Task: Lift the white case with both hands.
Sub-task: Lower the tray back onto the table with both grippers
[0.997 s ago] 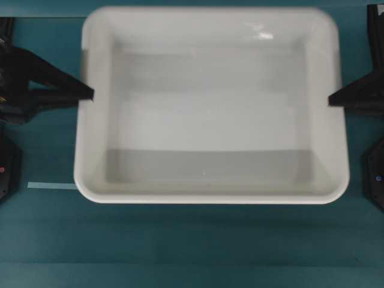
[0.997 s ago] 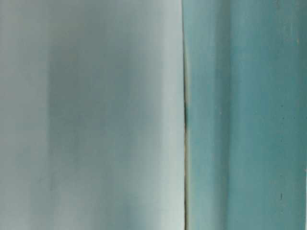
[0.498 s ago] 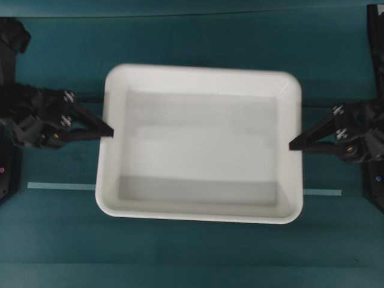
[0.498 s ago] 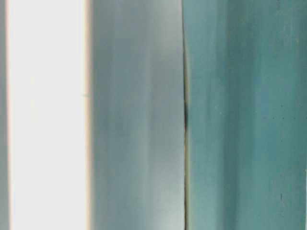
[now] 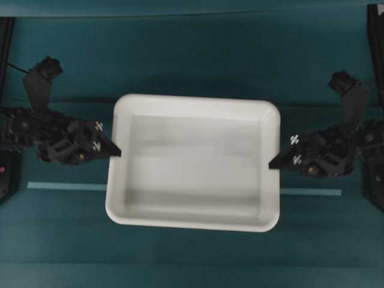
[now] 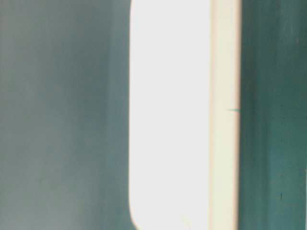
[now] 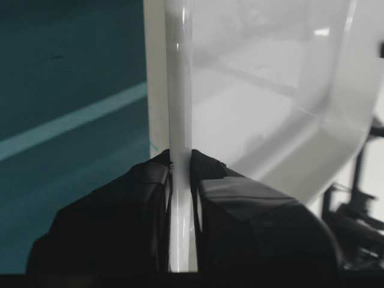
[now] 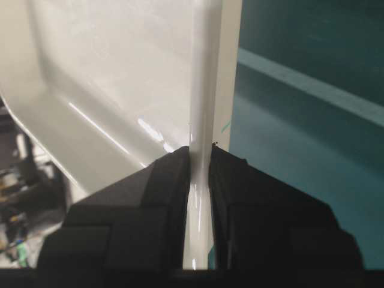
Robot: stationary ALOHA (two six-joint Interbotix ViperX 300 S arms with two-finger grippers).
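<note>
Teal matte tabletop point(image 5: 192, 258) underlies the glossy, round-cornered white case point(image 5: 193, 169), left hand point(image 5: 115, 152) and right hand point(image 5: 273, 162) pinching its rims.

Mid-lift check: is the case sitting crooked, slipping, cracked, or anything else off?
Nothing stands out. The white case looks nearly square to the view and empty, with no crack visible. The left gripper and right gripper each have jaws clamped on a side rim.
</note>
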